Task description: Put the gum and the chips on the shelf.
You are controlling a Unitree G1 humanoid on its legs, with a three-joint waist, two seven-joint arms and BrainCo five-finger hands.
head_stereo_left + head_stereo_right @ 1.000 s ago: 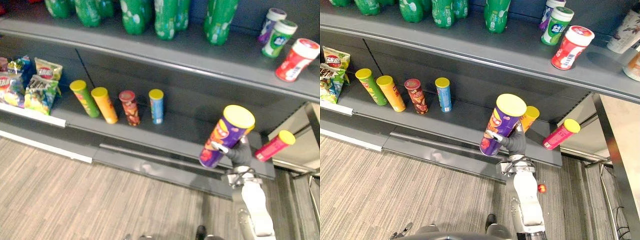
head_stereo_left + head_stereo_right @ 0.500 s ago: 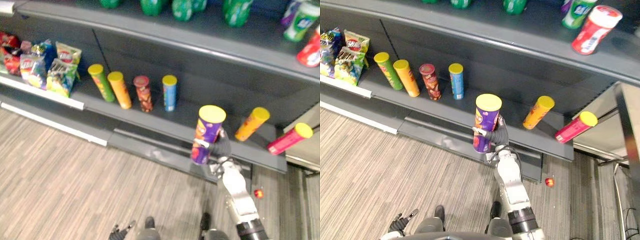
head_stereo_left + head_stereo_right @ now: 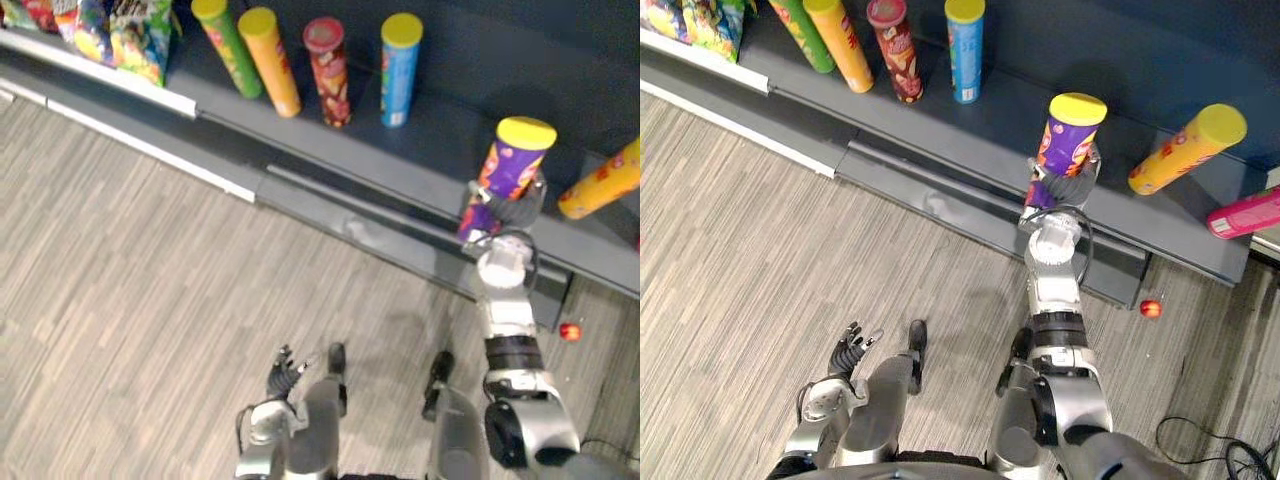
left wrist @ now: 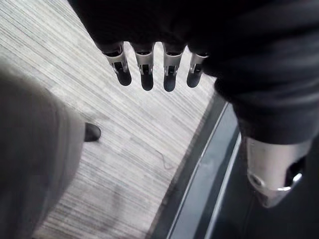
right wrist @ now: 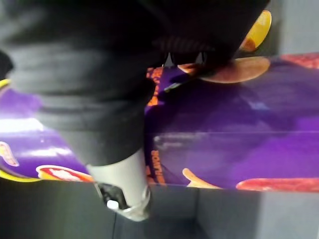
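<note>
Purple chips can (image 3: pixel 1065 140) with yellow lid, held at the front edge of the lower shelf (image 3: pixel 1005 115), lid uppermost; cannot tell whether the base is down on the board yet. Along the same shelf, toward the robot's left, four cans (image 3: pixel 895 50) in a row, chip bags (image 3: pixel 700 20) beyond them; toward the right, an orange can (image 3: pixel 1185 150) and a pink can (image 3: pixel 1245 213). Right hand (image 3: pixel 1064 188) wrapped round the middle of the purple can, fingers and thumb curled against the tube in the right wrist view. Left hand (image 3: pixel 850 350) low at the robot's side over the wood-look floor (image 3: pixel 760 250), fingers (image 4: pixel 145 74) straight and loose, holding nothing. Small red ball (image 3: pixel 1151 308) on the floor just below the shelf. By the look of it, a light, stiff cardboard tube, smooth-skinned and so apt to slip, tall and narrow and so apt to tip; best taken round the body near mid-height, clear of the soft lid
</note>
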